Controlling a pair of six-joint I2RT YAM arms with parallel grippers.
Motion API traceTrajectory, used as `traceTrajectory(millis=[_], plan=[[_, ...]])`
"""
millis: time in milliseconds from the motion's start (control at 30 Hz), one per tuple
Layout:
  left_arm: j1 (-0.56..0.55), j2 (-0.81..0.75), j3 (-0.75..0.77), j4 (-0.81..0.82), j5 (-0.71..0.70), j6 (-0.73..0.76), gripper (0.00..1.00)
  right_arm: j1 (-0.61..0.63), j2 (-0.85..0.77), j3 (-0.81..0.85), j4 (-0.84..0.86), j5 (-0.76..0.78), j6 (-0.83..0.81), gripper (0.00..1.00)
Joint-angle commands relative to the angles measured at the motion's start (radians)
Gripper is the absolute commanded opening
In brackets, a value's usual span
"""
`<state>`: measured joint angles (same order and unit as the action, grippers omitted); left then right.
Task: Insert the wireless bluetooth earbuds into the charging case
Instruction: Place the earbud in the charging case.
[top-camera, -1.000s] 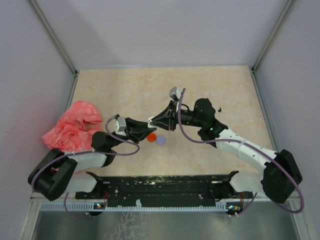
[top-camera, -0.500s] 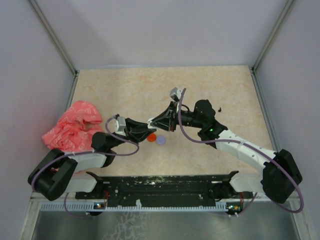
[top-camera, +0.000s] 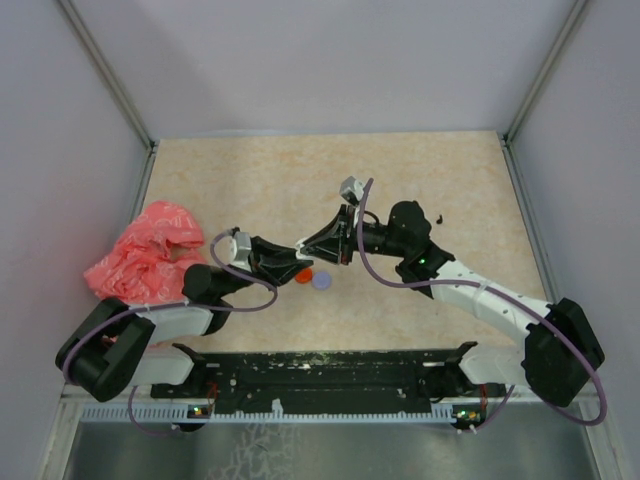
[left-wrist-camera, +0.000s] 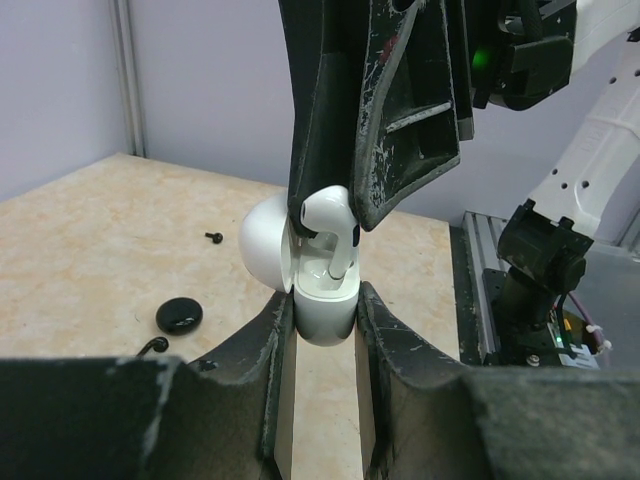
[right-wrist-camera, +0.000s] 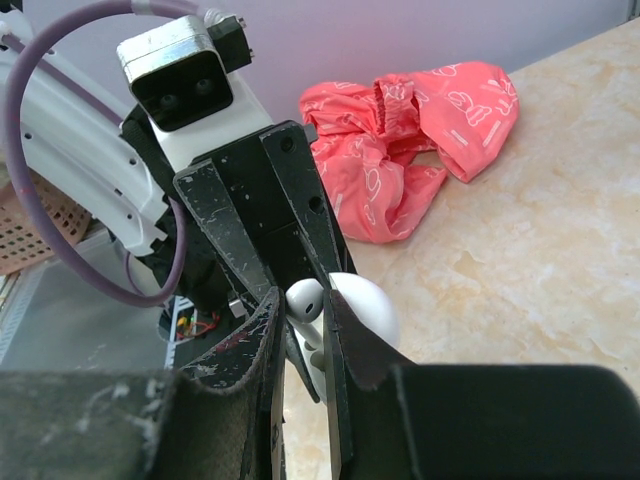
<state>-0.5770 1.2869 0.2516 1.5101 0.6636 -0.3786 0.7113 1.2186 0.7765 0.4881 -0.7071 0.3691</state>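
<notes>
Case (left-wrist-camera: 325, 305): white, lid open, clamped upright by the left gripper (left-wrist-camera: 322, 300) above mid-worktop (top-camera: 420, 170). Earbud (left-wrist-camera: 330, 215): white, pinched in the closed right gripper (right-wrist-camera: 300, 325), stem at the mouth of a socket, head not seated. Risk: a tilted stem may jam on the socket rim. Pushing on could twist the case in its grip or flip the earbud free.

A: Any text, labels or numbers readable?
B: None legible in any view. White print on the pink bag (right-wrist-camera: 430, 130): shapes only, too small to make out as letters.
</notes>
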Motion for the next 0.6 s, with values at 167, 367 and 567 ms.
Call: traceTrajectory(millis=[167, 367, 567], plan=[[0.003, -0.051, -0.001, 0.26, -0.022, -0.024, 0.0, 0.005, -0.018, -0.044, -0.037, 0.05, 0.043, 0.13], [0.003, -0.064, -0.015, 0.279, -0.041, -0.014, 0.0, 0.005, -0.05, -0.081, -0.015, 0.098, 0.07, 0.13], [0.003, -0.041, 0.006, 0.27, 0.001, -0.02, 0.0, 0.007, -0.016, -0.045, -0.041, 0.013, 0.039, 0.15]])
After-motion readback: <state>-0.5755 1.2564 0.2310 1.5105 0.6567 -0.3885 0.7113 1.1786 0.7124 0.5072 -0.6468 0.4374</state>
